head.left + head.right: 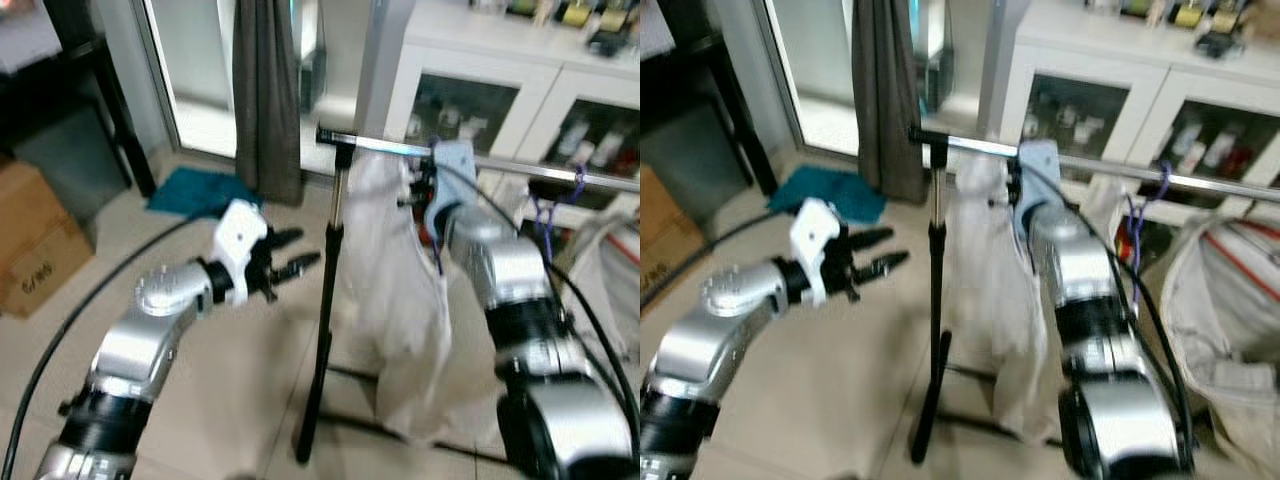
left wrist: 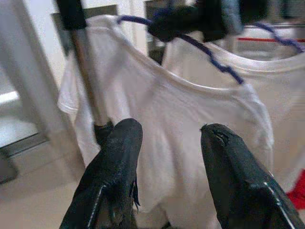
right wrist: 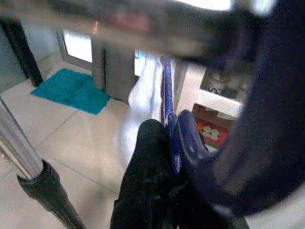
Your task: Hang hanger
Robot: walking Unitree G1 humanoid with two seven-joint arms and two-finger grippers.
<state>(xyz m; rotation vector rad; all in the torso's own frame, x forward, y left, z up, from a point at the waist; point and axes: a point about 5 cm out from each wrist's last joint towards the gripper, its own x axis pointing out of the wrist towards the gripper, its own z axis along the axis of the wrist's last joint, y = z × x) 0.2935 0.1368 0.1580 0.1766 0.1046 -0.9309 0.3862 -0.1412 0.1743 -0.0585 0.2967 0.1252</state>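
Two arms: both raised at a clothes rack in a tiled room, left to right as follows.
Cardboard box (image 1: 35,240): on the floor at far left, well apart from the work.
Teal mat (image 1: 195,190): on the tiles by the glass door, beside a dark curtain (image 1: 265,95).
Left gripper (image 1: 290,262): held out level, its two black fingers spread wide and empty, pointing at the rack's upright and just short of it.
Rack post (image 1: 325,330): black and upright, carrying the horizontal rail (image 1: 385,146) at its top.
White T-shirt (image 1: 395,290): draped on the blue hanger (image 2: 209,57) and hanging below the rail, just right of the post.
Right gripper (image 3: 167,157): up at the rail, fingers closed on the hanger's blue neck; in the wrist view the rail runs blurred directly above the fingers.
Hook: whether it already sits over the rail cannot be told from these views.
Second blue hanger (image 1: 578,180): already on the rail further right, above a bag of laundry (image 1: 1230,320).
Cabinet (image 1: 520,90): white, glass-fronted, behind the rack.
Step in hand, as judged: seating the hook on the rail.
Doing it well: lift the hook clear above the rail, lower until the shirt's weight rests on the bar, then let go; the free left gripper could steady the shirt against swinging.
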